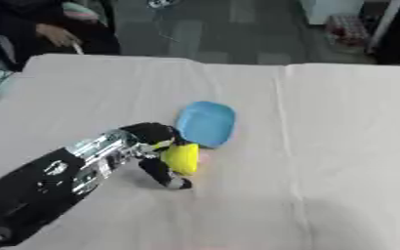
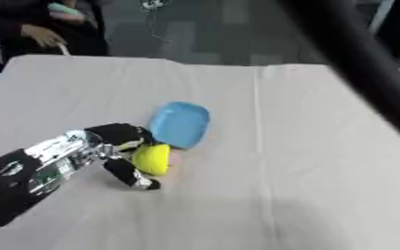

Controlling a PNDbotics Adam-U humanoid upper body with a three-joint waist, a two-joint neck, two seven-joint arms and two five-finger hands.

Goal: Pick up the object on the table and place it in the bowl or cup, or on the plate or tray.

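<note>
Left arm enters from near-left corner of tabletop [image 1: 340, 146], white cloth over it. Left hand [image 1: 156, 141] near tabletop's middle, fingers and thumb open on either side of a yellow object [image 1: 183, 158]; thumb tip down on the cloth. Small pinkish thing shows just right of the yellow object. Just beyond, touching or nearly so: blue plate [image 1: 207, 123], lying flat. Right hand unseen.
</note>
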